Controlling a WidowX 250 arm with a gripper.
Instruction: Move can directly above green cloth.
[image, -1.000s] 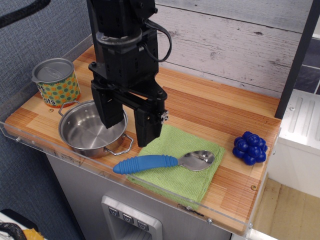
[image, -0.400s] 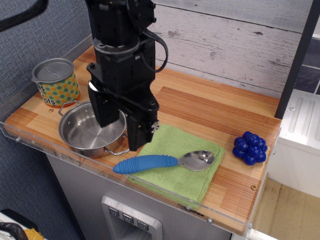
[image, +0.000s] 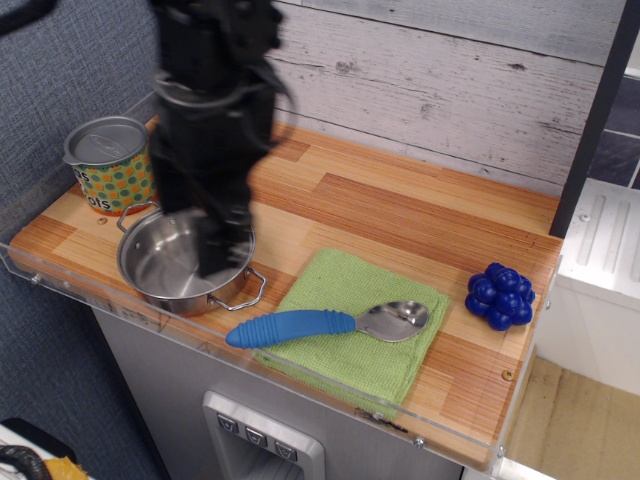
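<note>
Though motion-blurred over the pot (image: 180, 265), my pincer (image: 205, 235) seems empty, opening unreadable | can (image: 110, 165) apart, far-left | green cloth (image: 355, 330) under spoon (image: 320, 323).

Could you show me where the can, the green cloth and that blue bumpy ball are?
can (image: 112, 172), only camera view, on its dotted yellow label.
green cloth (image: 335, 278), same view, on bare fabric above the spoon.
blue bumpy ball (image: 500, 295), same view, at its middle.
</note>
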